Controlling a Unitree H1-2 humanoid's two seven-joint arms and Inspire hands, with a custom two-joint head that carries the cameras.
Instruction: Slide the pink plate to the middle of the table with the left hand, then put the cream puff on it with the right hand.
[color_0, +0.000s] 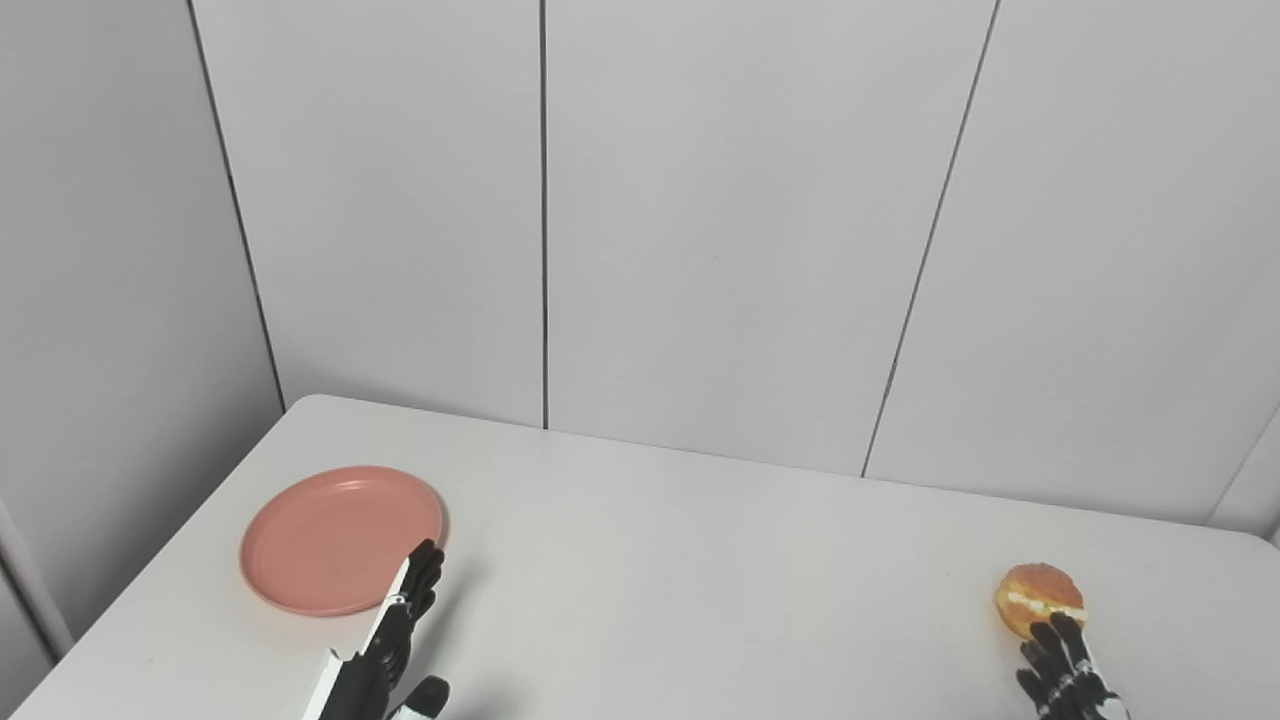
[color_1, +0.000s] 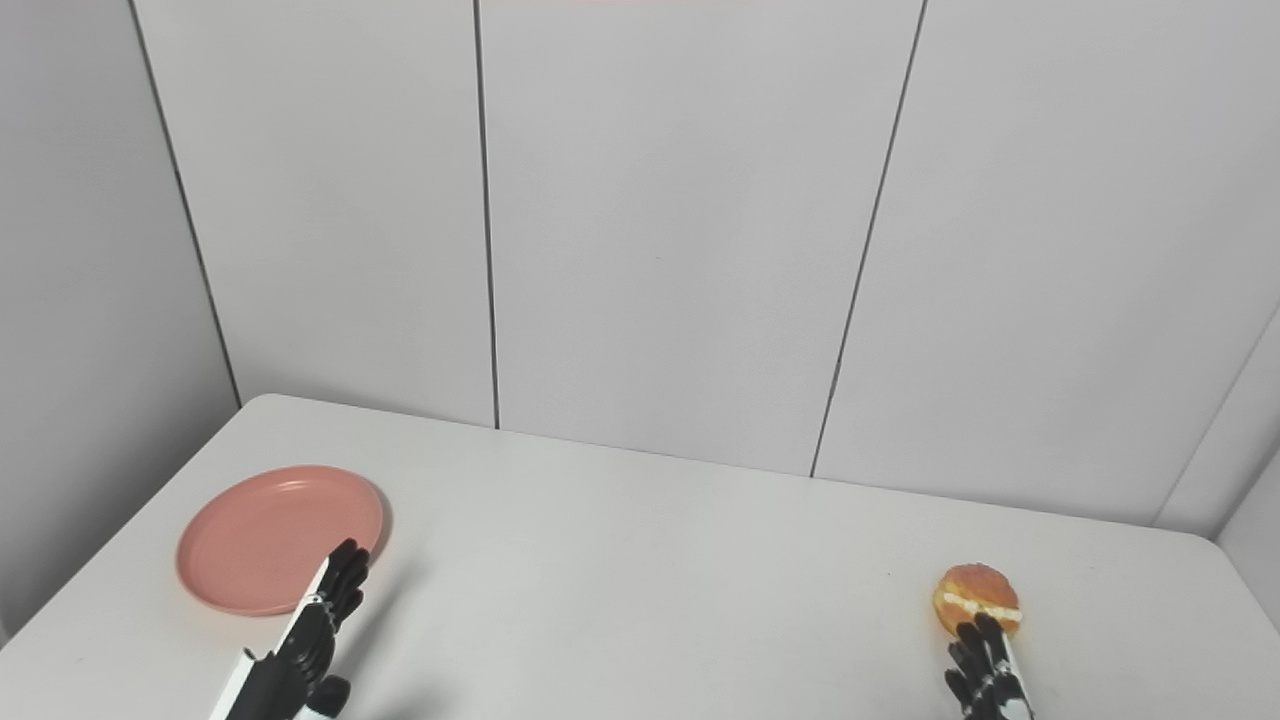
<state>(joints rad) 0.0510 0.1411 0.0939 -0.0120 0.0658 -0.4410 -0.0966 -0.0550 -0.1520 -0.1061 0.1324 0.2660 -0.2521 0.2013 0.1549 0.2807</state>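
While the pink plate (color_0: 335, 538) lies flat on the near-left part of the white table (color_0: 700, 580), well left of centre, it is round and shows no long axis. Left hand (color_0: 385, 645) reaches up from the near edge, fingers extended and held together, fingertips at the plate's near-right rim; contact cannot be confirmed. Cream puff (color_0: 1038, 597) sits near right, its cream seam running left to right. Right hand (color_0: 1068, 672) is just in front of it, fingers slightly spread, holding nothing. Bare tabletop separates plate and puff.
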